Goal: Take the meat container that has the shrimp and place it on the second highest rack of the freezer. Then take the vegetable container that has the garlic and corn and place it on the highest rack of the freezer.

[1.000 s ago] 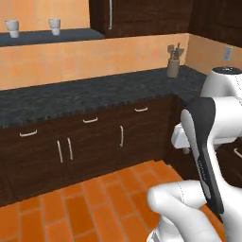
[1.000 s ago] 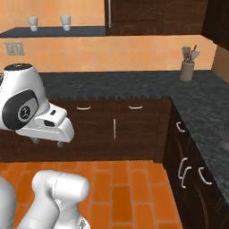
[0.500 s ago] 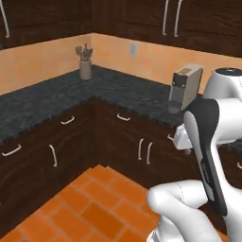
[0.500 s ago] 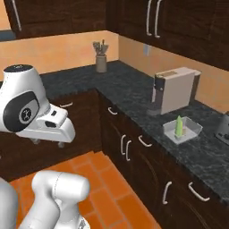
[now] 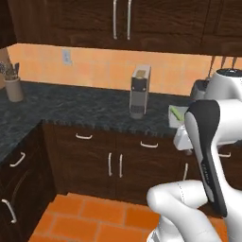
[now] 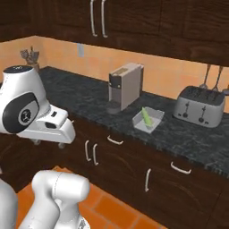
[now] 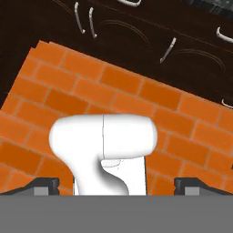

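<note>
the gripper (image 7: 116, 184) hung with its two dark fingertips (image 7: 45, 184) set wide apart at the bottom corners of the hand view, nothing between them, pointing down at the orange brick floor (image 7: 59, 73). dark cabinet doors (image 7: 136, 32) ran across the top of that frame.

in the right base view, a coffee machine (image 6: 125, 87) stood at centre on the dark speckled counter (image 6: 80, 89). just right of it lay a clear container (image 6: 147, 120) with a green vegetable inside. a silver toaster (image 6: 199, 106) sat at the right edge. a utensil holder (image 6: 30, 57) stood in the upper left.

the freezer could not be located in these views.
</note>
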### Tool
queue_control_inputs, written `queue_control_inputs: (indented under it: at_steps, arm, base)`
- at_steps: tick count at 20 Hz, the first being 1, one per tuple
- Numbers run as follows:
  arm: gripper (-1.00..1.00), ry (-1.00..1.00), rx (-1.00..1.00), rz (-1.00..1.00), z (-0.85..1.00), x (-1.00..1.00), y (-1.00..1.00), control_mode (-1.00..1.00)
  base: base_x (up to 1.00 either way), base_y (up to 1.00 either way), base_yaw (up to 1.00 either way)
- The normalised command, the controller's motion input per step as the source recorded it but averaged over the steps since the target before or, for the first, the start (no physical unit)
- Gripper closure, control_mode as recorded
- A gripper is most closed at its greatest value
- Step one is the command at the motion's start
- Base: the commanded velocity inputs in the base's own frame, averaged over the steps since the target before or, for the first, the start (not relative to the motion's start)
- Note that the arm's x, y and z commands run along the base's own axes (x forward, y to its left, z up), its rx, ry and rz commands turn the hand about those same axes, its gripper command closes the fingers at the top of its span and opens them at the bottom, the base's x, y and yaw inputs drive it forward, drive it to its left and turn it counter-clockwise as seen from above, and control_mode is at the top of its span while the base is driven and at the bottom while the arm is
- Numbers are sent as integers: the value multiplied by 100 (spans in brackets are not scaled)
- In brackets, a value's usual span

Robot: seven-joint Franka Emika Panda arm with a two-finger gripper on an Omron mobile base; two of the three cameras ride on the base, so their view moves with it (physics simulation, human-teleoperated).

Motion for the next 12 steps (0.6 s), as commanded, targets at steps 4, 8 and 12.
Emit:
queue_control_inputs:
  at_steps: [4, 8, 12]
  arm:
    - [-100, 0, 0, 0, 0, 0, 0, 100]
    - [-100, 0, 0, 0, 0, 0, 0, 100]
    - [-100, 0, 0, 0, 0, 0, 0, 100]
  base:
    - [49, 100, -43]
    - [38, 83, -42]
    - [35, 29, -41]
